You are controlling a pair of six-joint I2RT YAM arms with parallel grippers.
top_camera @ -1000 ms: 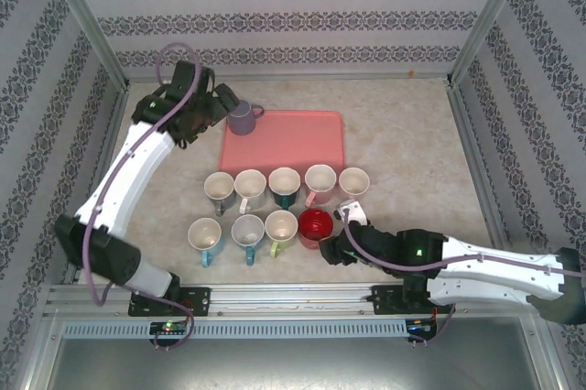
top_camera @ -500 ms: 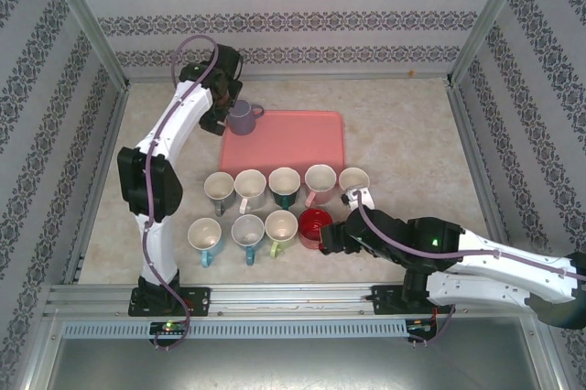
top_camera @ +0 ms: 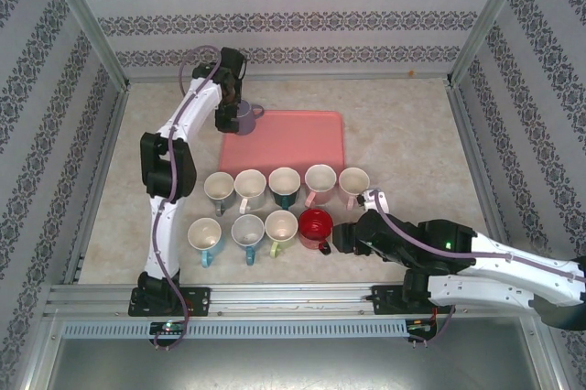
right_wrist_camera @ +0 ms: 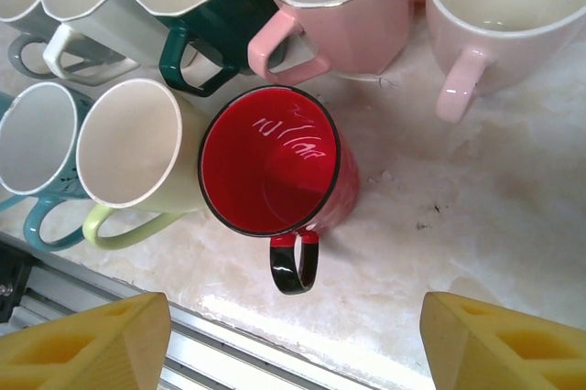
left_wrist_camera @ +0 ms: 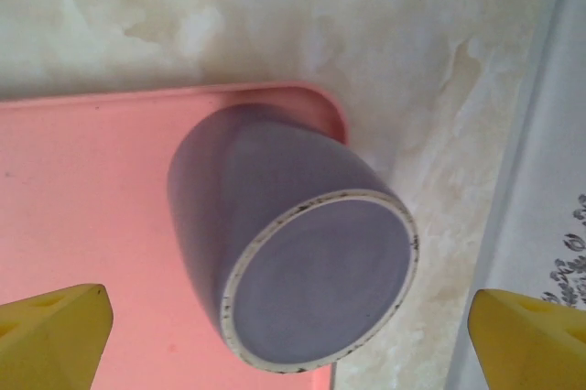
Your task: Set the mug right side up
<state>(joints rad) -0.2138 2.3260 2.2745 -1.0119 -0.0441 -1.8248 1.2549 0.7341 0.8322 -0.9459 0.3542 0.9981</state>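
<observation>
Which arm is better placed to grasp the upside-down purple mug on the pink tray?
Left. The left gripper, open, hangs over the purple mug, base up on the pink tray at its far left corner. The right gripper, also open, is by the red mug in the near row.

The left tool gapes wide; the right tool gapes too.

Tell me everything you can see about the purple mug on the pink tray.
The purple mug stands upside down, mouth down, at the far left corner of the pink tray. It looks like glazed ceramic, with a rounded body narrowing to a flat base ringed by a pale, speckled unglazed rim. In the top view its handle points right. The open left gripper brackets it, with both fingers apart from it.
</observation>
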